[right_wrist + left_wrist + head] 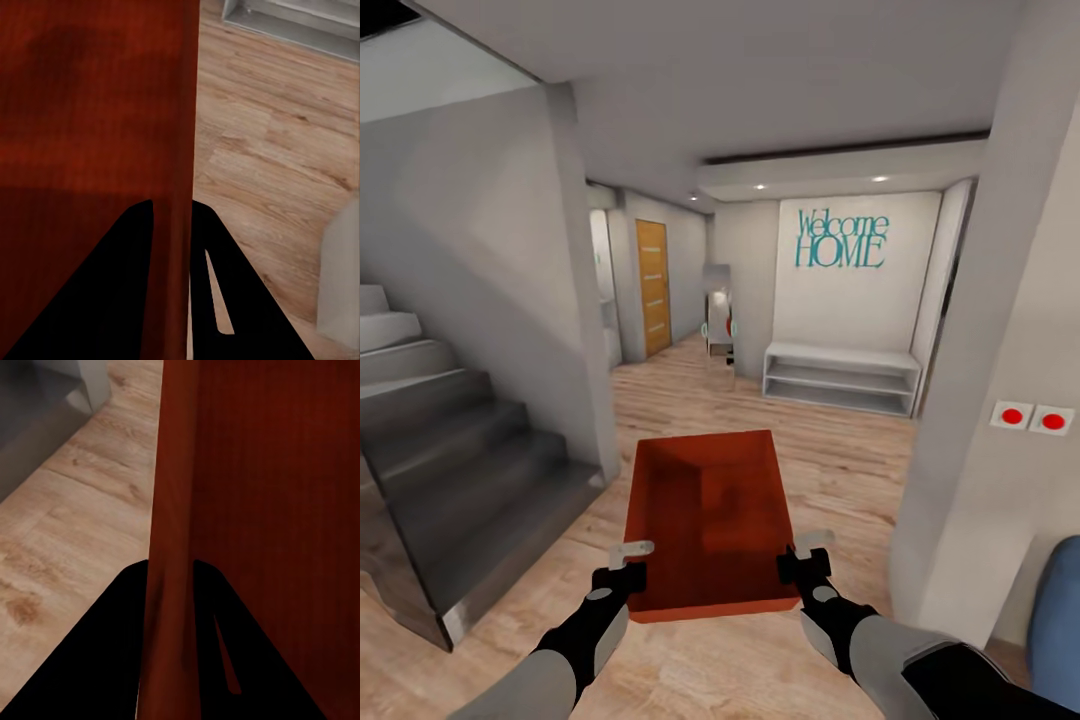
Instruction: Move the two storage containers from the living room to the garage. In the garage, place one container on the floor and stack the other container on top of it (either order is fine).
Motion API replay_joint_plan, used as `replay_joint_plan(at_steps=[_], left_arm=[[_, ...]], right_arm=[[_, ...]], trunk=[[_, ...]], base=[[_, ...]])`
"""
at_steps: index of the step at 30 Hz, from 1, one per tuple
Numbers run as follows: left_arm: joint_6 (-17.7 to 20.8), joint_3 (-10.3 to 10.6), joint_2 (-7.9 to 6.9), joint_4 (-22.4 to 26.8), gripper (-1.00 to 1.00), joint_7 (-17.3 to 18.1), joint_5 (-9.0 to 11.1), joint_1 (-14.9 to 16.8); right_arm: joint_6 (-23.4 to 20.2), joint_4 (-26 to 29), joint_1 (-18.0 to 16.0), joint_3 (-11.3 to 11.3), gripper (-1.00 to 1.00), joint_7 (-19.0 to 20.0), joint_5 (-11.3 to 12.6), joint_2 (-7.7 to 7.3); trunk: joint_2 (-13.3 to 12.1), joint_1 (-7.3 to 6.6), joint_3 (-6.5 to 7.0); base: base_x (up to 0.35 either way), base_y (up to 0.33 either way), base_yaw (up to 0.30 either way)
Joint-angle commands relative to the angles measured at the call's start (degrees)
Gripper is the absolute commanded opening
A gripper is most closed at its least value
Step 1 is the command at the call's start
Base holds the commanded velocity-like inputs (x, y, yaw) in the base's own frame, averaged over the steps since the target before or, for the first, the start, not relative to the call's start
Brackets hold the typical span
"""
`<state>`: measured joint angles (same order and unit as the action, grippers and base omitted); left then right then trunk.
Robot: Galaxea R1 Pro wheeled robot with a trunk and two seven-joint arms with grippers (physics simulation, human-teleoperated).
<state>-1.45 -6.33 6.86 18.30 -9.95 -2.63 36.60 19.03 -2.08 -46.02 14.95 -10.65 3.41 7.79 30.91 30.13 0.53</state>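
Nearest the camera, the left pincer (628,562) and the right pincer (807,557) are each clamping a side wall of one red-orange, rectangular, open-top ribbed storage container (710,515), holding it level above the light wood-plank flooring (840,460) between a grey staircase (450,450) and a white wall bearing two red buttons (1032,417). The robot is facing an entry hall with a teal "Welcome HOME" sign (841,240), a white low shelf (842,377) and a wooden door (652,288). Judged from this, the first carry is only under way: no dark concrete garage floor is appearing yet, and the setting-down, the second container and the stacking are all remaining.
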Motion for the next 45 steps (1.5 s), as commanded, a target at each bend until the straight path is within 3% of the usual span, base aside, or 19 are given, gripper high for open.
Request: replay_joint_plan(at_steps=[1,45], left_arm=[[-0.1,-1.1,-4.98,-0.2,-1.0,-1.9,-0.3,0.0],[-0.1,-1.1,-5.25,-1.0,-1.0,-1.9,-0.3,0.0]], right_arm=[[3.9,0.7,-0.1,-4.2,-1.0,-0.3,1.5,0.03],[3.9,0.7,-0.1,-4.2,-1.0,-0.3,1.5,0.03]], trunk=[[0.0,0.05,-0.02],[0.0,0.05,-0.02]], base=[[0.328,0.0,0.0],[0.328,0.0,0.0]])
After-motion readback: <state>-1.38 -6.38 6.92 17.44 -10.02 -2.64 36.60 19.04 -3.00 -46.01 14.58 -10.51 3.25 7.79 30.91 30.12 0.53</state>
